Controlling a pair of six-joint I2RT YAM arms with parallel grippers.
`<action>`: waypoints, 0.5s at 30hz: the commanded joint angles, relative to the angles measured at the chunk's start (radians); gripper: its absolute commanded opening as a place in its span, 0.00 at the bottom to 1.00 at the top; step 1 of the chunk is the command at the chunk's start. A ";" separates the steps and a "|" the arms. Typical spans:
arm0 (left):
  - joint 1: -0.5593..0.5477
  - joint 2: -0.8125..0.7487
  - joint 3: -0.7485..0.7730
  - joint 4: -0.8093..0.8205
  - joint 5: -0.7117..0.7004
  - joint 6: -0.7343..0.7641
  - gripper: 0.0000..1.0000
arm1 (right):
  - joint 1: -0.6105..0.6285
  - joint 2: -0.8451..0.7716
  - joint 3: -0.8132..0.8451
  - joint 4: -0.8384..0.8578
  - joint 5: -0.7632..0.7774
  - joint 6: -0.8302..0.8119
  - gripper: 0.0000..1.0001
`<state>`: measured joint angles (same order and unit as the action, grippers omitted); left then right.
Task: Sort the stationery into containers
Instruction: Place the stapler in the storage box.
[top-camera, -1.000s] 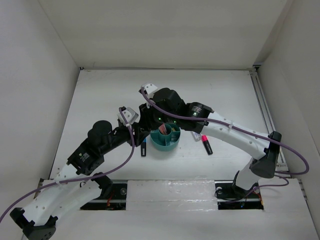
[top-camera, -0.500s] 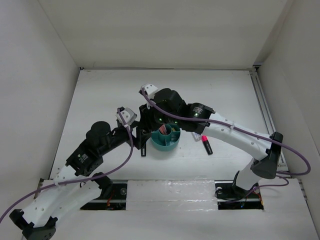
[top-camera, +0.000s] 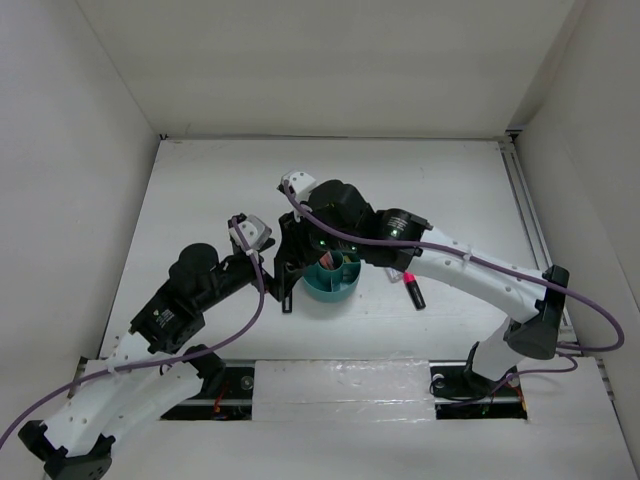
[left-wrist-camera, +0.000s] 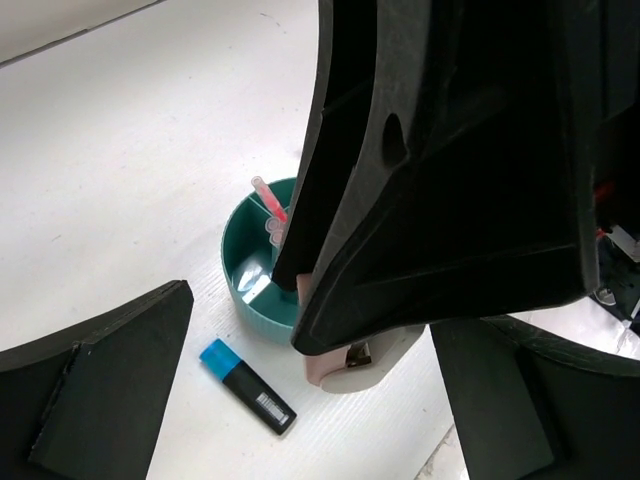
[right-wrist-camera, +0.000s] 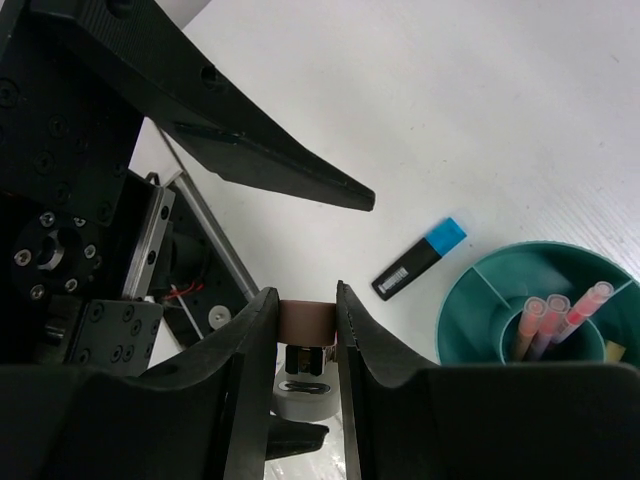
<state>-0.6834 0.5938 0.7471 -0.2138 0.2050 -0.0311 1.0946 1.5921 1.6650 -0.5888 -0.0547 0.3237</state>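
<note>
The left gripper (left-wrist-camera: 310, 340) hangs over the white table (top-camera: 200, 200) with its jaws spread wide, holding nothing. A blue-capped black marker (left-wrist-camera: 247, 385) lies flat just beside the teal organizer (left-wrist-camera: 240, 265). Just left of the organizer, the right gripper (right-wrist-camera: 300, 330) is clenched on a tan eraser (right-wrist-camera: 305, 320). Three pinkish pencils (right-wrist-camera: 555, 318) stand in the central cup. A pink-capped marker (top-camera: 412, 288) lies farther right.

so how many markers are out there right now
2. The blue-capped marker lies on the table just left of the teal organizer in the top view. The pink-capped marker lies to its right. Others may be hidden.
</note>
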 joint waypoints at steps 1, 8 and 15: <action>0.007 -0.017 0.043 0.063 0.020 0.003 1.00 | 0.017 -0.027 0.005 0.055 0.061 -0.032 0.00; 0.007 -0.048 0.052 0.034 0.070 0.002 1.00 | -0.080 0.031 0.027 0.101 0.133 -0.012 0.00; 0.007 -0.048 0.107 -0.059 -0.010 -0.056 1.00 | -0.116 0.094 0.047 0.142 0.234 0.040 0.00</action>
<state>-0.6788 0.5526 0.7933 -0.2455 0.2371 -0.0502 0.9787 1.6806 1.6688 -0.5308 0.1120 0.3332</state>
